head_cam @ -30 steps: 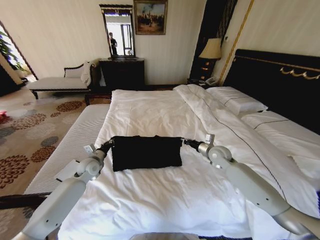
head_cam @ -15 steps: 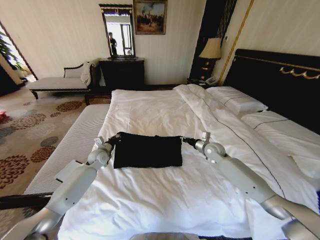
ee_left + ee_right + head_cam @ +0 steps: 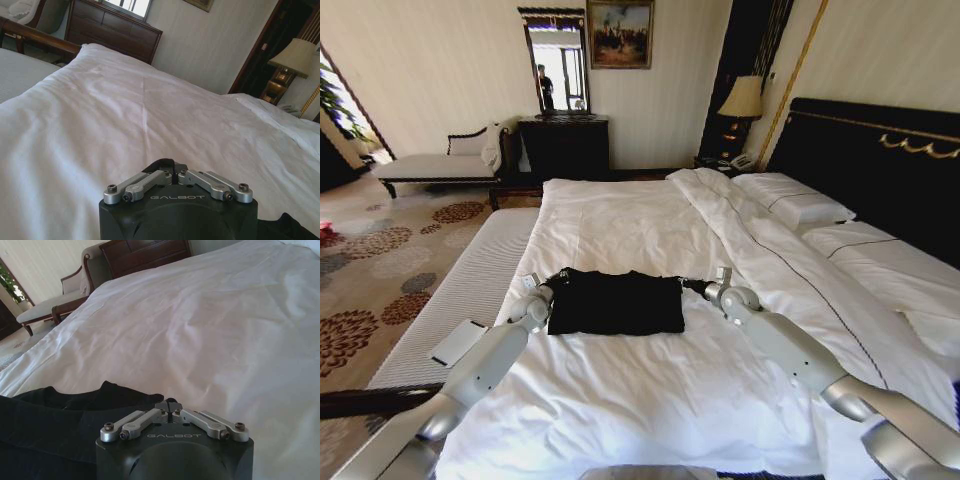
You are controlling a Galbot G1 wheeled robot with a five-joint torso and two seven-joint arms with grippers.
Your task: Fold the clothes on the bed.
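Item: black T-shirt (image 3: 615,303), lying mid-frame on the bed (image 3: 620,215), folded into a strip.

Left end effector (image 3: 558,274) and right end effector (image 3: 688,284): I am pinching its two far corners, both clamped.

Risk: uneven pulling is likely skewing the fold; a corner may slip.

Views: head view is giving the whole strip; wrist views are giving closed linkages.

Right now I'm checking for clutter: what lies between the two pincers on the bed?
In the head view, the black T-shirt spans the stretch between the left pincer and right pincer.
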